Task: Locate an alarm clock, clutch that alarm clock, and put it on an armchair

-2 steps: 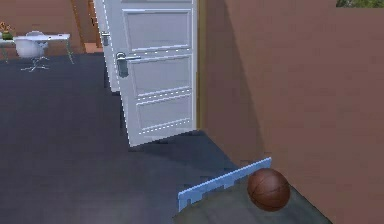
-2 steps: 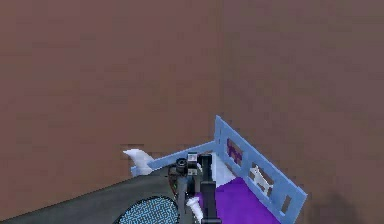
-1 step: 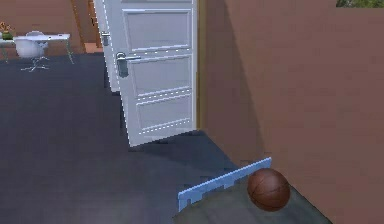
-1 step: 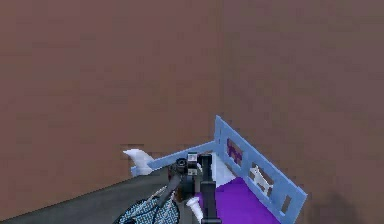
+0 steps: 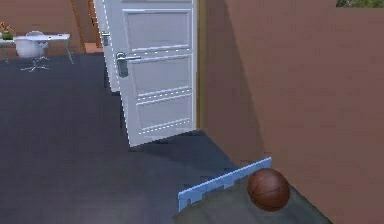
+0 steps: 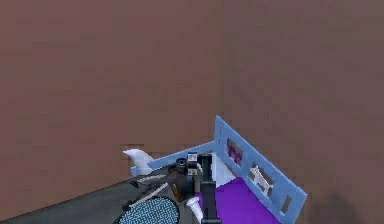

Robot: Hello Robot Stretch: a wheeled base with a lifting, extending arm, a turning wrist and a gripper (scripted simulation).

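The arm [image 6: 207,203] reaches out low toward the corner of the brown wall [image 6: 110,70]. Its gripper [image 6: 165,180] points left among a clutter of small shapes. I cannot tell whether any of them is the alarm clock. My best guess is the small white object [image 6: 136,157] just beyond and left of the fingers, close to the wall. A netted racket-like thing [image 6: 150,211] lies nearer. To the right, a light blue panel [image 6: 255,165] edges a purple surface [image 6: 245,205]. I cannot tell whether the fingers are spread or grip anything.
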